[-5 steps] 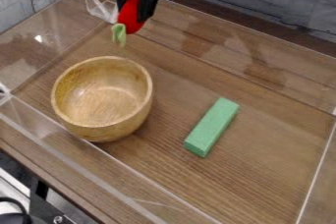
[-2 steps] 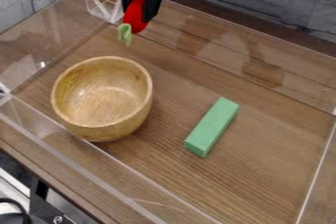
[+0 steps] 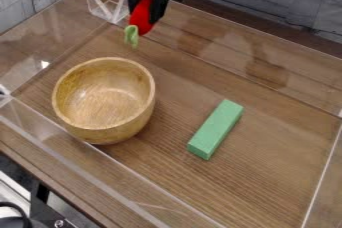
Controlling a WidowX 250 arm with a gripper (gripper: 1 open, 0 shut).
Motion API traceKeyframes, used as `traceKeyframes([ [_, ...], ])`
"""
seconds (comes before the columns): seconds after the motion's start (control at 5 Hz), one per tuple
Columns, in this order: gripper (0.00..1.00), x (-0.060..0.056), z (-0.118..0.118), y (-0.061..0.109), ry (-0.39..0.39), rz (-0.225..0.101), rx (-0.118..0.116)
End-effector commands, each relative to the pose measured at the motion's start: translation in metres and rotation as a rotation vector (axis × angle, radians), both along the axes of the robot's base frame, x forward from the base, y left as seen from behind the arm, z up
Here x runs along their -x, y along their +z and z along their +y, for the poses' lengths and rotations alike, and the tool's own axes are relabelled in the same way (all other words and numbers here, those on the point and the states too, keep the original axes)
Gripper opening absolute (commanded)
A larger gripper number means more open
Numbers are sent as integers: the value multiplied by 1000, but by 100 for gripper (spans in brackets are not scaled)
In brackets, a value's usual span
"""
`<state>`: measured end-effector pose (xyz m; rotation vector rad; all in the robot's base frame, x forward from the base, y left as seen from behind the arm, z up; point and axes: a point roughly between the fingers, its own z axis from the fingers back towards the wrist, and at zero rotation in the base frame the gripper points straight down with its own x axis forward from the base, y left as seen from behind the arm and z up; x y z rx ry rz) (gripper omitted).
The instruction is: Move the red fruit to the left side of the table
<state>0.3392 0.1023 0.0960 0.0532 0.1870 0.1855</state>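
One claw (image 3: 142,10) hangs over the far left part of the desk (image 3: 267,102), pointing almost straight down, its dark jaws clenched on the one red fruit (image 3: 140,13). The fruit shows as a bright red shape between the jaws, with its pale green leafy stem (image 3: 131,35) dangling below it, above the wood; whether the stem touches the surface cannot be told. The fruit is thus held near the back left corner, just beside the clear acrylic wall (image 3: 54,12) that borders the desk there.

On the brown wood-grain desk lie two other things. One wooden bowl (image 3: 103,98) stands upright at the left, nearer the camera than the claw and apart from it; nothing shows inside it. One green rectangular block (image 3: 215,129) lies flat to the right of the bowl, set at a slant, well apart from both bowl and fruit.

Low clear walls run round the desk on all visible sides
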Motion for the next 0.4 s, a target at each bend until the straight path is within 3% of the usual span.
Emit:
traceKeyframes([
  [0.0, 0, -11, -2, 14, 3, -52, -18],
  [0.2, 0, -14, -3, 11, 6, -51, -18],
])
